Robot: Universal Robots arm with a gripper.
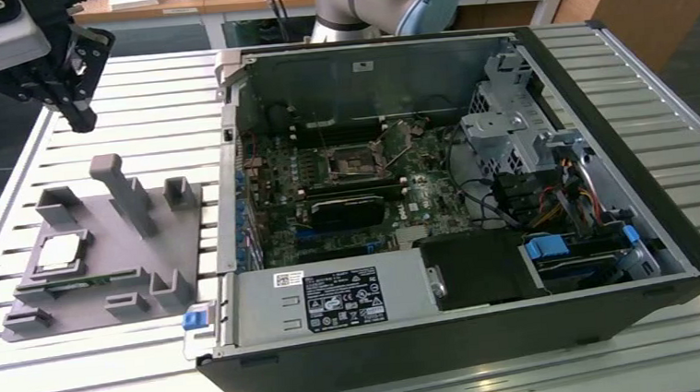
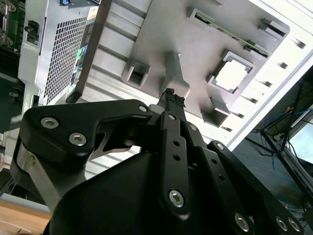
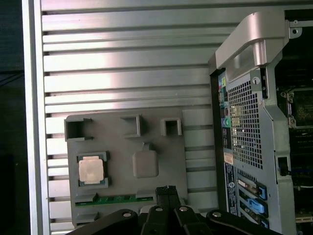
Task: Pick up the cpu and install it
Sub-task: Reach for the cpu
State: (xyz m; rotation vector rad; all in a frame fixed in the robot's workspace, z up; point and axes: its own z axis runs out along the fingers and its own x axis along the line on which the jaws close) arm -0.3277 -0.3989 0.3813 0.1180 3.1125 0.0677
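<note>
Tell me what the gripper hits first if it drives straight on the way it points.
Most likely the grey tray, near its upright post, not the cpu; the gripper points down with jaws shut. Depth is unclear.

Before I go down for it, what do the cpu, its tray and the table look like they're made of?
The cpu: metal top, pale silvery, soft sheen, with a paler rim. The tray: probably plastic, uniform matte grey with moulded posts and pockets. The table: likely aluminium, ribbed slats with bright brushed glare.
</note>
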